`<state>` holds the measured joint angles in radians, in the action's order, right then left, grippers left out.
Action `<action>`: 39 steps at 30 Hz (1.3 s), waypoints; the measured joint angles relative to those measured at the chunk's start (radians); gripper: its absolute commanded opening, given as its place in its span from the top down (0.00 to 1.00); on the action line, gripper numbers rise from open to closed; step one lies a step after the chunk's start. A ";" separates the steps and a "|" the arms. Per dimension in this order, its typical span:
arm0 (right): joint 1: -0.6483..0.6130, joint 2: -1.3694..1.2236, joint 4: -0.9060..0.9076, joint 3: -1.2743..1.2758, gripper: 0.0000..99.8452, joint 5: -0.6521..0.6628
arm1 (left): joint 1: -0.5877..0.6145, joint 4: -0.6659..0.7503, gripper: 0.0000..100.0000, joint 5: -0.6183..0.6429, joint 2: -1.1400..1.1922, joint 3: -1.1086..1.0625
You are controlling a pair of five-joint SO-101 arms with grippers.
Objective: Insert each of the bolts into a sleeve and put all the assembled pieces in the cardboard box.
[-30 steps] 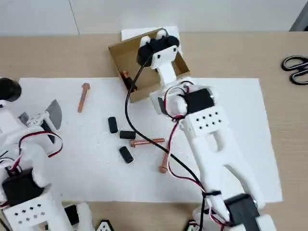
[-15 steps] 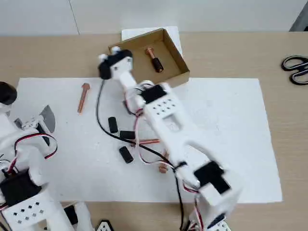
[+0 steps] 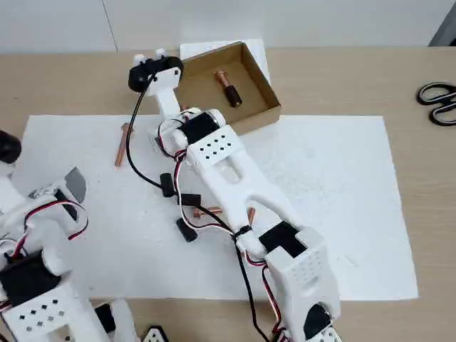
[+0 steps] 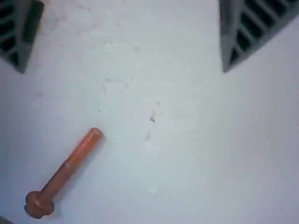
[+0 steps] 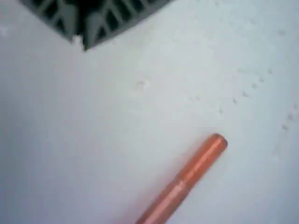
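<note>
One bolt [image 5: 184, 182] lies lower right; I'd centre over its shaft. Whether my right gripper [image 5: 83, 32] is spread, I cannot tell.

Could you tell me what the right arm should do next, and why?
Probably shift the right arm over the bolt by its wrist and lower to grasp the shaft. Two assembled pieces lie in the box, while other bolts and the sleeves lie loose on the mat.

Sleeved bolts [image 3: 229, 88] in cardboard box [image 3: 201, 89], loose bolt [image 3: 122, 146] left of box, sleeves [image 3: 167, 184] on sheet [image 3: 328, 185]
</note>
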<state>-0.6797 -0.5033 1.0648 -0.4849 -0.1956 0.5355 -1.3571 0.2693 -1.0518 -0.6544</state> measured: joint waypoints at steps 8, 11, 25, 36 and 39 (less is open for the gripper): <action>-0.072 0.000 0.149 0.000 1.00 -0.207 | 0.002 -0.005 0.75 0.057 0.000 0.083; -0.104 0.000 0.226 -0.002 0.99 -0.221 | 0.002 -0.008 0.75 0.057 0.000 0.084; -0.103 -0.009 0.285 -0.006 0.93 -0.137 | 0.002 -0.008 0.75 0.057 0.000 0.084; -0.103 -0.009 0.276 -0.008 0.86 -0.069 | 0.002 -0.008 0.75 0.058 0.000 0.084; -0.103 -0.044 0.249 -0.008 0.86 -0.069 | 0.002 -0.008 0.75 0.058 0.000 0.084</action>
<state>-0.7825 -0.5478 1.3134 -0.4925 -0.2647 0.5370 -1.3648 0.3276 -1.0518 -0.5700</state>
